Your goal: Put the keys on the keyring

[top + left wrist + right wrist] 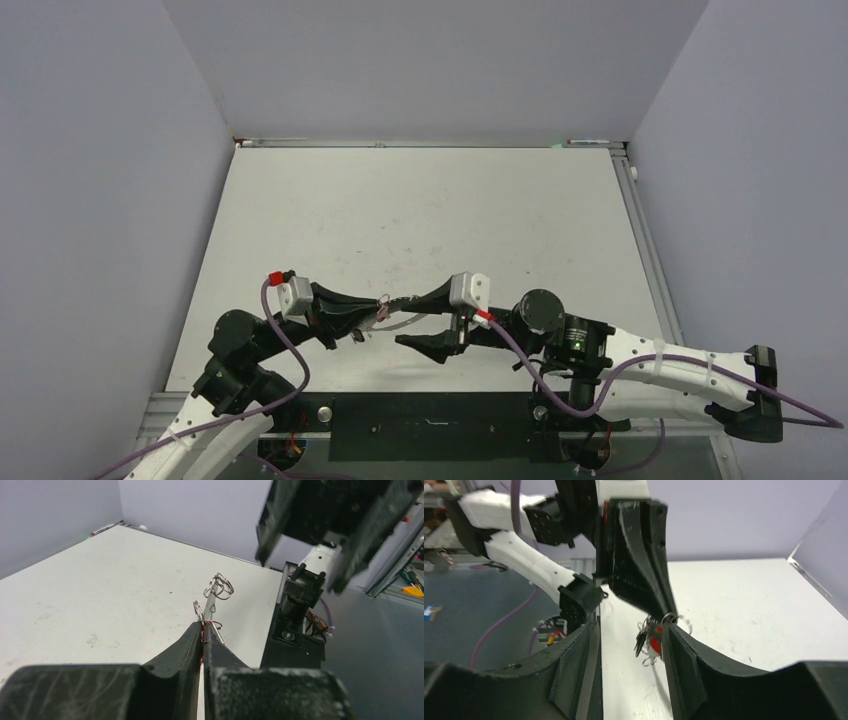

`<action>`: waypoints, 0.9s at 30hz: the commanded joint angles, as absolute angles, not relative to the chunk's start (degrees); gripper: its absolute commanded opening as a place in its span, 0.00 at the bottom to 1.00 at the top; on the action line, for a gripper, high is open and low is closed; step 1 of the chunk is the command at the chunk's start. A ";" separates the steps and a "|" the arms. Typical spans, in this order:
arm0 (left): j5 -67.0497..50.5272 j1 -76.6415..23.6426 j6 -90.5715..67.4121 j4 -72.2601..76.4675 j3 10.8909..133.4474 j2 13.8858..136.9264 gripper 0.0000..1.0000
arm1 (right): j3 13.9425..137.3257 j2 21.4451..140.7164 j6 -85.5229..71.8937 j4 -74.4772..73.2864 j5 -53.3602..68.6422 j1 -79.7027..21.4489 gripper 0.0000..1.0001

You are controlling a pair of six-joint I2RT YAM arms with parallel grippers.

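1. White tabletop (420,210) fills the middle of the overhead view. Both my arms meet above its lower centre.
2. My right gripper (630,628) stands spread, holding nothing, with one finger on each side of the dangling metal at the centre of its wrist view.
3. My left gripper (202,626) is pressed together on the keyring (211,604), which rises edge-on from the fingertips at mid-frame. I judge the hoop light, thin and stiff. This rim pinch suits it, though it could swivel if nudged sideways.
4. The red-tagged key (655,643) hangs just beside my right finger's inner face. Its plastic tag looks the least slippery and broadest place to take hold.
5. The dark grey key (640,641) hangs to the left of it. It is small, hard and likely slick, so I would grip its flat faces.
6. The wire loops (220,585) at the hoop's top are springy and fine. I cannot tell whether either key is already threaded on one.
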State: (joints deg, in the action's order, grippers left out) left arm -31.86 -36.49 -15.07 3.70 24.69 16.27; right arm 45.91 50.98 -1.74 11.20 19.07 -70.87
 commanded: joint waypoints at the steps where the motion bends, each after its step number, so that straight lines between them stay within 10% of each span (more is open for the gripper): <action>1: -24.12 -35.56 -18.21 4.22 28.04 17.20 0.00 | 42.01 52.31 2.65 13.17 0.81 -75.81 0.49; 27: -23.17 -30.69 -20.73 4.29 26.50 18.03 0.00 | 31.19 67.19 4.68 41.13 -24.96 -84.80 0.49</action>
State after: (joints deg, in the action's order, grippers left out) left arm -21.87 -31.48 -19.44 1.21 25.12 18.48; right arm 32.40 66.48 5.26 33.26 -21.43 -84.38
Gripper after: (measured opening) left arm 0.007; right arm 0.494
